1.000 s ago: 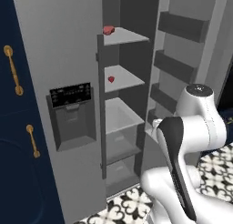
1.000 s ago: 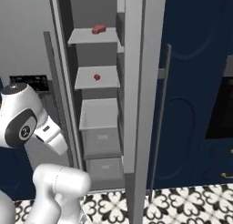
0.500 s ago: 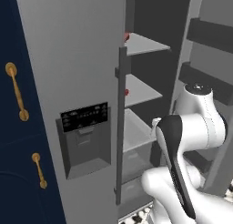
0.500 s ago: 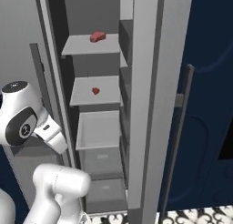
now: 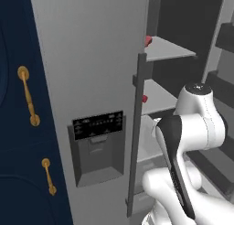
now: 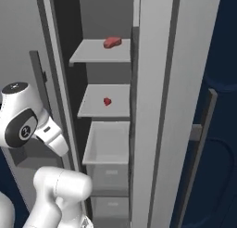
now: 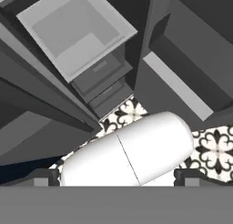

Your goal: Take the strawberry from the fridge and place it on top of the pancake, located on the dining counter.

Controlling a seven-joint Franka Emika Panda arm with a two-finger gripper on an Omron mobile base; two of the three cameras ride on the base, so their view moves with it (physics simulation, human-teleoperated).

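Base has rolled in closer, so the tall grey two-door fridge [image 6: 157, 83] looks way bigger than half a second ago. Gripper [image 7: 116, 177] points down over the open pale drawer bin [image 7: 77, 29] and patterned floor tiles [image 7: 214, 148]; its dark tips sit wide apart, holding nothing. Further in, the tiny bright red strawberry [image 6: 107, 101] sits mid-shelf on the middle grey shelf [image 6: 92, 112]. A flatter red lump [image 6: 111, 42] rests near the upper shelf's back edge.

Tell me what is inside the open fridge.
In the fridge, the strawberry lies on the middle shelf, a larger red lump on the top shelf. Below stands an open bin, empty as far as seen, then drawers, contents hidden.
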